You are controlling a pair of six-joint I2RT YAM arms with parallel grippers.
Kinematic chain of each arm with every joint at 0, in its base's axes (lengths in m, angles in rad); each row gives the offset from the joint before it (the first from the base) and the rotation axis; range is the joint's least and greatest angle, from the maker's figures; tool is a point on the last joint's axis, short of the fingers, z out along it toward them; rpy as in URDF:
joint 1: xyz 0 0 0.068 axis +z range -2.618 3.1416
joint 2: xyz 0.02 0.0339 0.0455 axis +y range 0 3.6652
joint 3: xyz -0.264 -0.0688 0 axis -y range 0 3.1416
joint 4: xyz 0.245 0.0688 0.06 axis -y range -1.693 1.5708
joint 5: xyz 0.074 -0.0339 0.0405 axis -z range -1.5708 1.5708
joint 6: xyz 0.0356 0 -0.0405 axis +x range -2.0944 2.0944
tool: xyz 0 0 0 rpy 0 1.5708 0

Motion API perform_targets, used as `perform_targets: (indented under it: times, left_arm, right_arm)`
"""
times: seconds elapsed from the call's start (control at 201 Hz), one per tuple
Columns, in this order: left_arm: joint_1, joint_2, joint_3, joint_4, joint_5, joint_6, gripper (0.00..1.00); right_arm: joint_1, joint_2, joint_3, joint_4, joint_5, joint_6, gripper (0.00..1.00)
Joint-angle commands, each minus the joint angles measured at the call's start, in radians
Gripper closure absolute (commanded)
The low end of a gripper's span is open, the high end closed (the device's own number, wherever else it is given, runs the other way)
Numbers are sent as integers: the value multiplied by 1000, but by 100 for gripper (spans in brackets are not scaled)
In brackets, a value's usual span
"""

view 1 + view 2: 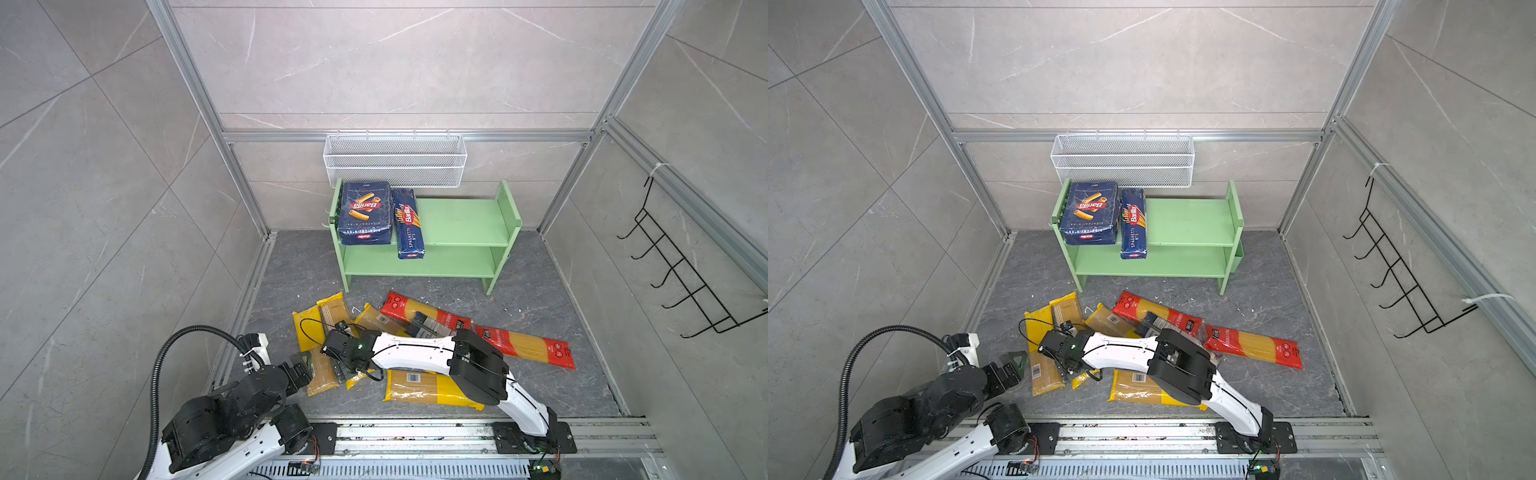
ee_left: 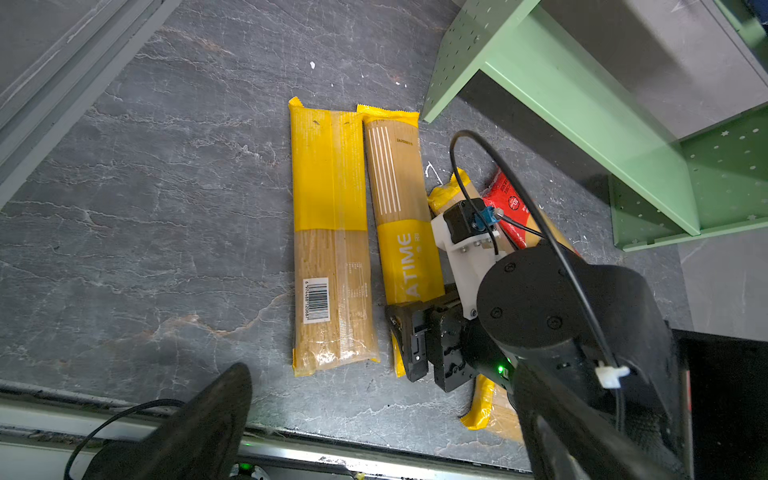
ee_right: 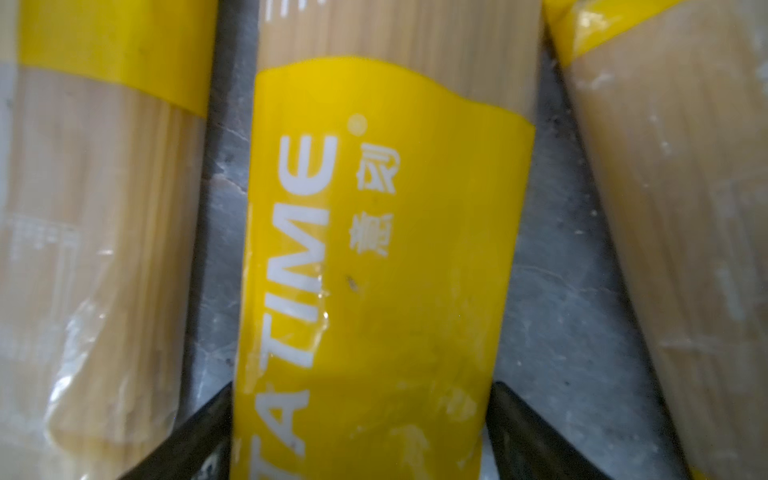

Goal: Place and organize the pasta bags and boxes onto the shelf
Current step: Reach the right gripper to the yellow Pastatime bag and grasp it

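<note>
Fingers [image 3: 195, 440] of our right hand [image 3: 362, 386] stand spread wide astride a yellow packet [image 3: 374, 249] printed ATIME, one fingertip at each long edge. We cannot tell whether they press it. The packet lies flat on the counter [image 3: 552, 332]. In both top views this hand sits near 8 o'clock of the counter. Just at its 9 o'clock lies a barcode packet [image 2: 332, 257], parallel and close beside the first. Beyond that our left hand [image 1: 1013, 362] hovers fully open with nothing in it. Toward 4 o'clock a broader yellow bag [image 1: 411, 390] lies crosswise under our right arm. Toward 2 o'clock a red-ended bag [image 1: 525, 347] lies slanted, with a second red-ended bag [image 1: 399, 305] nearer 3 o'clock. At 12 o'clock stands the shelf [image 1: 457, 226]. The rigatoni box [image 1: 365, 212] lies at the 9 o'clock end of its upper tier, and the spaghetti box [image 1: 409, 224] is just beside it, overhanging the front edge.
</note>
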Motion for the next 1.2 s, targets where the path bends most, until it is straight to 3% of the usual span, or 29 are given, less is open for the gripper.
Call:
perform_targets:
  times: [0.0,0.105,0.319,0.598,0.802,1.19]
  left_arm:
    - [1,-26,19,11,-22,21,0]
    - [2,-32,22,13,-20,27,0]
    - [1,0,30,18,-17,35,0]
    - [2,57,25,60,-8,42,0]
    - [3,136,13,121,-2,44,0]
    - [2,222,-24,200,10,39,0]
  right_arm:
    - [24,84,-97,-34,-106,85,14]
    - [24,99,-123,-4,-124,96,24]
    - [24,82,-184,82,-184,92,62]
    - [-38,-14,-400,371,-400,96,98]
    - [-63,-114,-536,529,-461,105,100]
    - [-105,-315,-743,713,-474,121,100]
